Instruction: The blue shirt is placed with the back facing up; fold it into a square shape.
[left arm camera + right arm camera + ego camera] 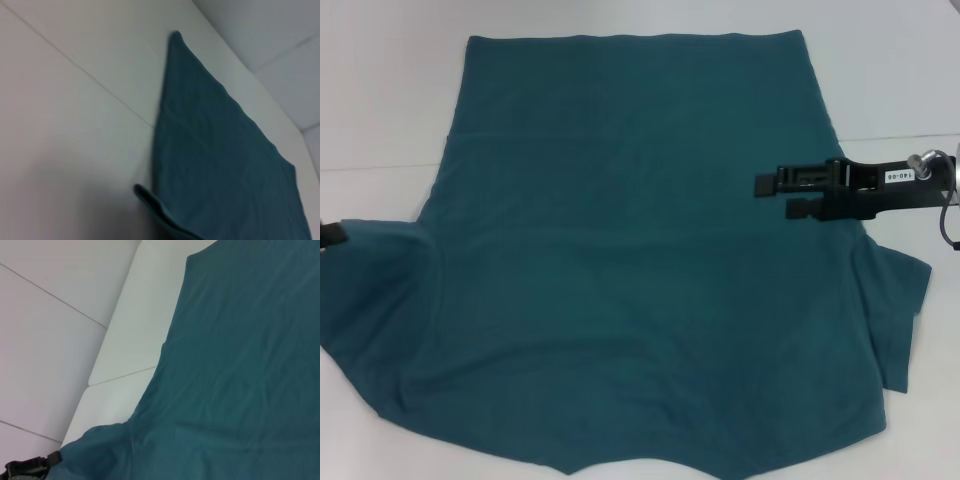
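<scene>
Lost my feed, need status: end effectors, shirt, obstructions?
Right end effector open above blue shirt, right side. Left end effector at left sleeve edge. Shirt body flat, left sleeve held up. Nothing in the way.

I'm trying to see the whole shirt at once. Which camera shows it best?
The head view: the blue shirt's body lies spread flat on the white table, its left sleeve held up, both sleeves visible, with the right gripper above its right side. The left wrist view shows only one edge and a sleeve; the right wrist view shows part of the cloth.
</scene>
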Controlling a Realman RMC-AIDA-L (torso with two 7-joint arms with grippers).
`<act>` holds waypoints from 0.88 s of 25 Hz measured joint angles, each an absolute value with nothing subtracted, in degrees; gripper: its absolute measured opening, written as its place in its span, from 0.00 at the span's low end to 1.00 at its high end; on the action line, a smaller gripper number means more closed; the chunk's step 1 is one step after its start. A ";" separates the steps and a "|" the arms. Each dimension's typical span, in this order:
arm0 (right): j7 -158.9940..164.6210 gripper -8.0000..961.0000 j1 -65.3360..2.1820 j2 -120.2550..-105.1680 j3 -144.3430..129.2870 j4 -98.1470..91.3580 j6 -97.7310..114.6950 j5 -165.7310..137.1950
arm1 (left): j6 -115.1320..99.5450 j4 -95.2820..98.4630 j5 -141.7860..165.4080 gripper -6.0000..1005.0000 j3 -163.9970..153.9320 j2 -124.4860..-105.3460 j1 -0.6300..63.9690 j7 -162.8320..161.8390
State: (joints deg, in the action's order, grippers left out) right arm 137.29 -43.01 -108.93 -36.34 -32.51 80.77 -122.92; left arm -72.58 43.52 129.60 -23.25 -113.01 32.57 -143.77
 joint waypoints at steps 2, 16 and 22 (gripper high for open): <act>137.24 0.93 -43.07 -108.97 -36.32 -32.51 80.77 -122.91 | -73.66 43.61 130.06 0.02 -23.69 -113.11 33.49 -144.30; 137.17 0.93 -43.01 -109.04 -35.83 -32.51 80.47 -122.86 | -70.14 39.19 129.94 0.02 -29.18 -117.55 38.72 -146.24; 137.15 0.93 -42.91 -109.01 -35.70 -32.52 80.73 -122.87 | -64.34 34.97 129.98 0.03 -34.14 -117.80 40.93 -146.30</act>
State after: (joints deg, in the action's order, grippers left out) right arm 137.15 -42.91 -109.01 -35.70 -32.51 80.73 -122.87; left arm -64.34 34.97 129.98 -34.14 -117.80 40.93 -146.30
